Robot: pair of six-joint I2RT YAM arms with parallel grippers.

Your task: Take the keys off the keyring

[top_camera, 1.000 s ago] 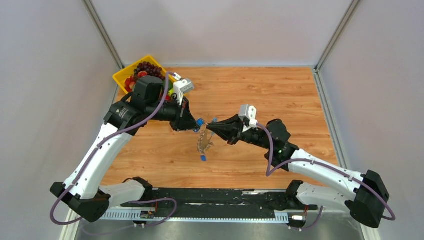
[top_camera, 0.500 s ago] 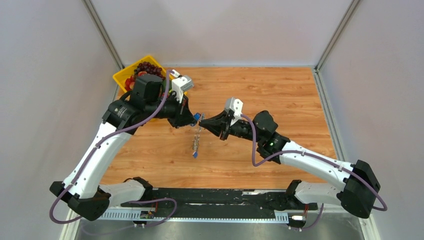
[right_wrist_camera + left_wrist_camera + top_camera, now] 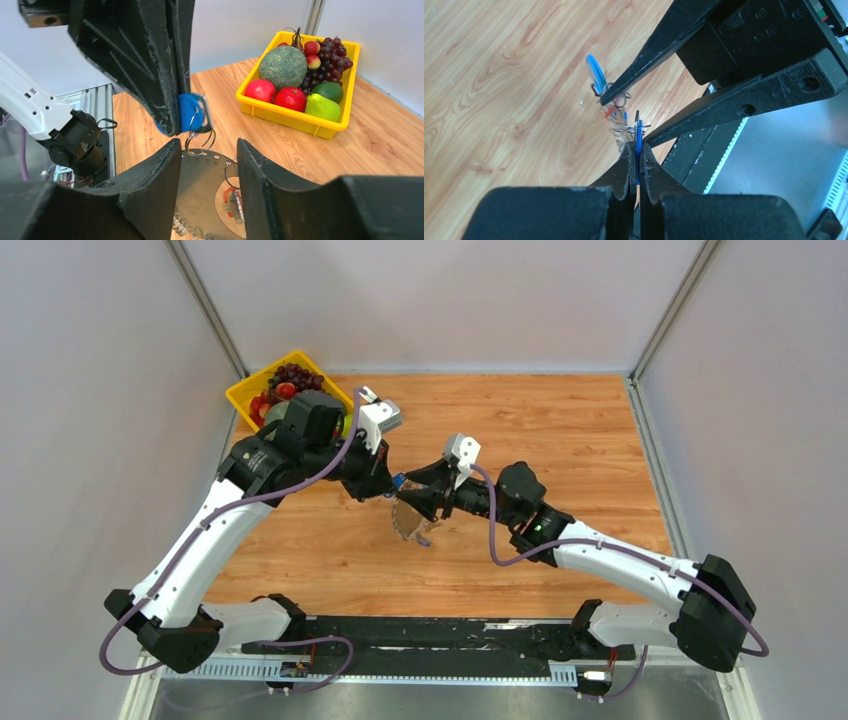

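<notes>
My left gripper (image 3: pixel 392 487) is shut on a blue key tag (image 3: pixel 190 111), held above the table's middle; in the left wrist view the tag (image 3: pixel 638 135) sits edge-on between the closed fingertips (image 3: pixel 629 155). Small wire rings link it to the keyring (image 3: pixel 200 190), a flat grey metal loop with punched holes, hanging below (image 3: pixel 405 527). A key with a red tag (image 3: pixel 231 199) dangles inside the loop. A second blue tag (image 3: pixel 595 74) hangs further out. My right gripper (image 3: pixel 208 145) is open, its fingers either side of the keyring's top, just under the left fingertips (image 3: pixel 410 502).
A yellow tray (image 3: pixel 240 392) of fruit stands at the table's back left corner, behind the left arm; in the right wrist view its rim (image 3: pixel 295 122) holds a melon, apples, grapes. Wooden tabletop (image 3: pixel 560 440) lies below. Grey walls enclose three sides.
The right gripper has opened and moved left, right up to the left fingertips. The left gripper shifted slightly right. The hanging keyring swung and turned more face-on.
</notes>
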